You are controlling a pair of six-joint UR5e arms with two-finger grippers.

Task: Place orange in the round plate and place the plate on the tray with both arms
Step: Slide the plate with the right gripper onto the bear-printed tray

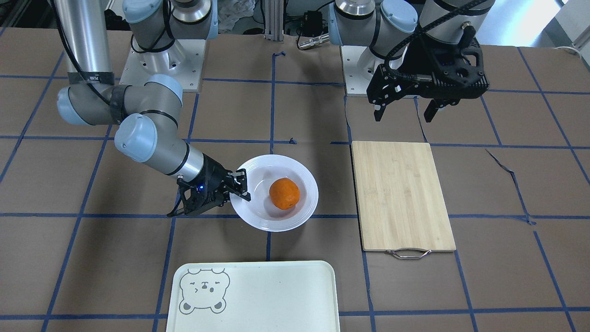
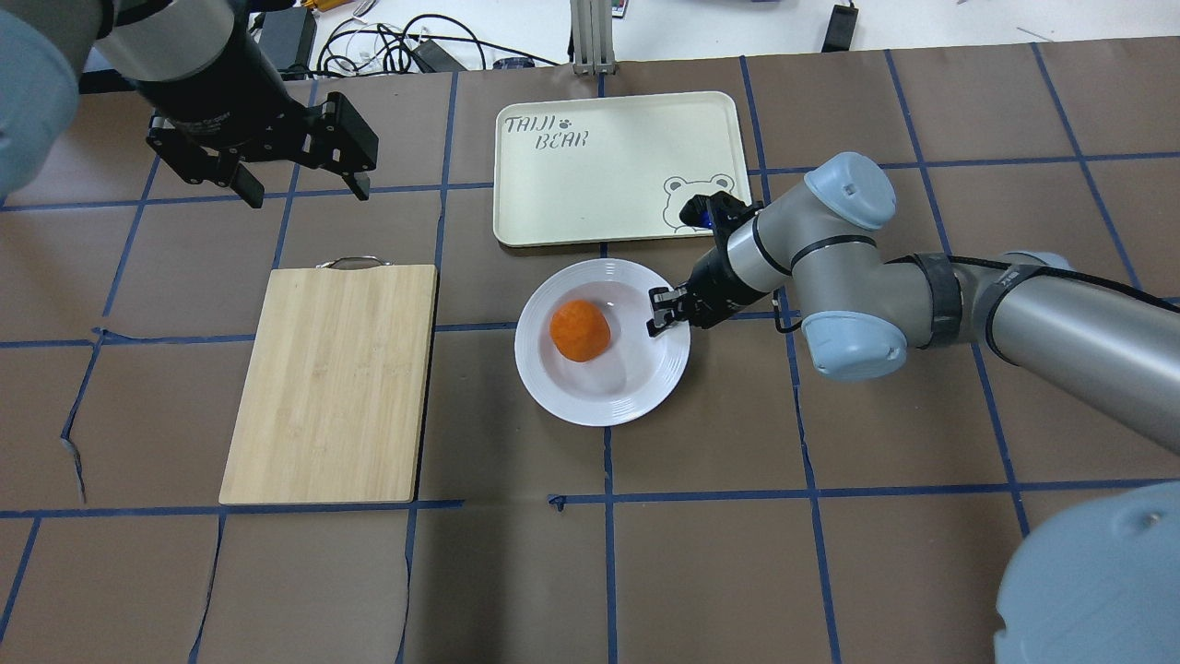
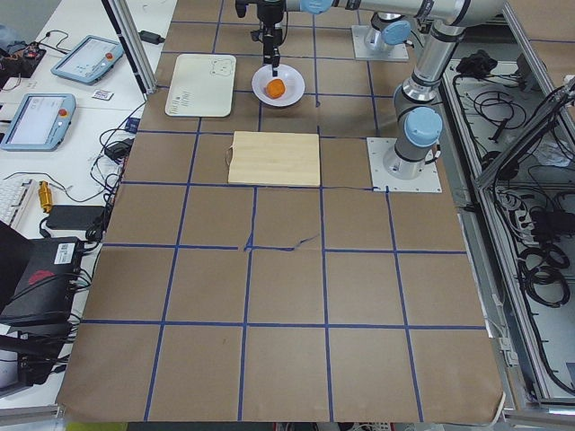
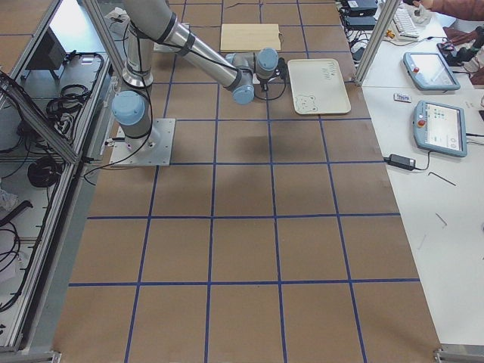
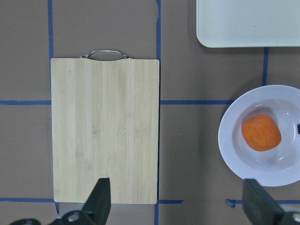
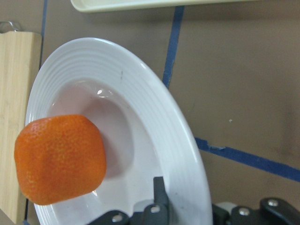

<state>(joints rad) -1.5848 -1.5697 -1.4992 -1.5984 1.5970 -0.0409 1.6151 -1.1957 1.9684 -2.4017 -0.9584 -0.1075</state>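
The orange (image 1: 284, 193) (image 2: 580, 330) lies in the sunken centre of the round plate (image 1: 304, 212) (image 2: 599, 410), which is held up off the table. My right gripper (image 1: 242, 186) (image 2: 662, 314) is at the plate's rim on its own arm's side. In the right wrist view its jaws (image 6: 187, 201) straddle the rim, one finger inside and one outside, shut on the plate (image 6: 154, 108). My left gripper (image 1: 404, 115) (image 2: 304, 189) hangs open and empty high above the cutting board. The tray (image 1: 276, 299) (image 2: 590, 184) lies just past the plate.
A bamboo cutting board (image 1: 403, 196) (image 2: 332, 383) with a metal handle lies beside the plate on my left arm's side. Blue tape lines cross the brown table cover. Cables and tablets sit past the table's far edge.
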